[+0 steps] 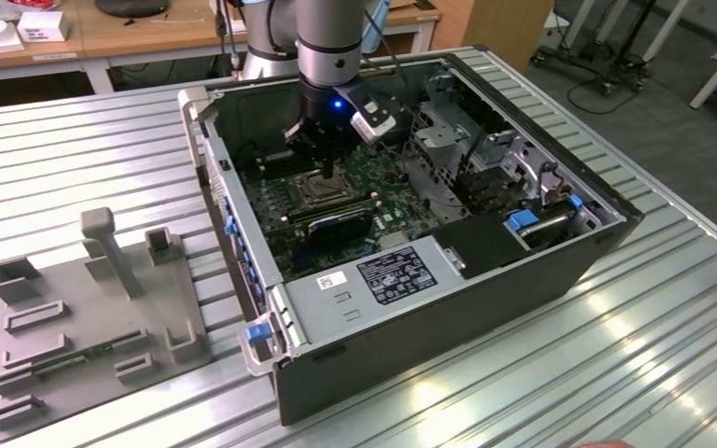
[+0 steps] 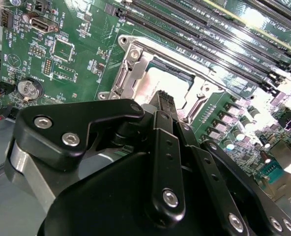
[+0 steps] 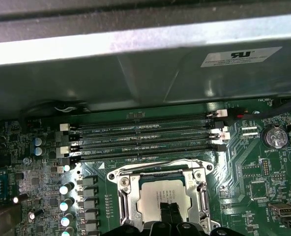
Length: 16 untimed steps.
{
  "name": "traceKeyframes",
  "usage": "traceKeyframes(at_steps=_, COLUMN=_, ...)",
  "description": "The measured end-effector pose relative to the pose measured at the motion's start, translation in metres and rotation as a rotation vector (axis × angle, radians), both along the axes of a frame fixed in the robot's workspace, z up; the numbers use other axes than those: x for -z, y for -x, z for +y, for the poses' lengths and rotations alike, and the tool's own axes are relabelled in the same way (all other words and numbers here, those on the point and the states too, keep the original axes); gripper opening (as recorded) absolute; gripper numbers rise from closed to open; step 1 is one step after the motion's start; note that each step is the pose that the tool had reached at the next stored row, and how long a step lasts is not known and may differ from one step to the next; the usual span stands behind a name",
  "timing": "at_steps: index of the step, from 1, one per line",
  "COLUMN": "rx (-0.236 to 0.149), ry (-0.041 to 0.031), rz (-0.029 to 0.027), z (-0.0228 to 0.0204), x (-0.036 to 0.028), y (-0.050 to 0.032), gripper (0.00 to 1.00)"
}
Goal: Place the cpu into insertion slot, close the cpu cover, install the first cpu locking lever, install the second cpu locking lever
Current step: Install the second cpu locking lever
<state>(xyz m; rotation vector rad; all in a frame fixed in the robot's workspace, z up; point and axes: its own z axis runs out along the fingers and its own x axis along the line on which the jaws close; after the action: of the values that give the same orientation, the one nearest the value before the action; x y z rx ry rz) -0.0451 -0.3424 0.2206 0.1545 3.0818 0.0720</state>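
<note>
Silvery cpu [image 3: 161, 196] is sitting flat in the insertion slot [image 3: 122, 194], cpu cover [image 2: 127, 66] lying closed around it w/ cut-out exposing the chip. Hand [image 3: 167, 210] is pointing straight down inside the pc case [image 1: 558, 271], fingertips pinched together, gripping nothing, tips hovering at the chip's centre, prob. for pressing. Memory slots [image 3: 145, 137] just beside.

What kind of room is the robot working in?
Probably a robotics lab or workshop: an open computer case sits on a ribbed metal table, wooden desks stand behind, and a grey parts fixture lies beside the case.
</note>
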Motion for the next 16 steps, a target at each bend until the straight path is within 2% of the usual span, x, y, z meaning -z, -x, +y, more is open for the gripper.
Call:
traceKeyframes(at_steps=9, rx=0.0, ry=0.0002, rz=0.0001, z=-0.0001, x=-0.0009, y=0.0, gripper=0.11)
traceKeyframes(at_steps=11, rx=0.0, ry=0.0, rz=0.0, z=0.0, x=-0.0038, y=0.0, gripper=0.11)
traceKeyframes(at_steps=16, rx=0.0, ry=-0.0002, rz=0.0, z=0.0, x=-0.0168, y=0.0, gripper=0.11)
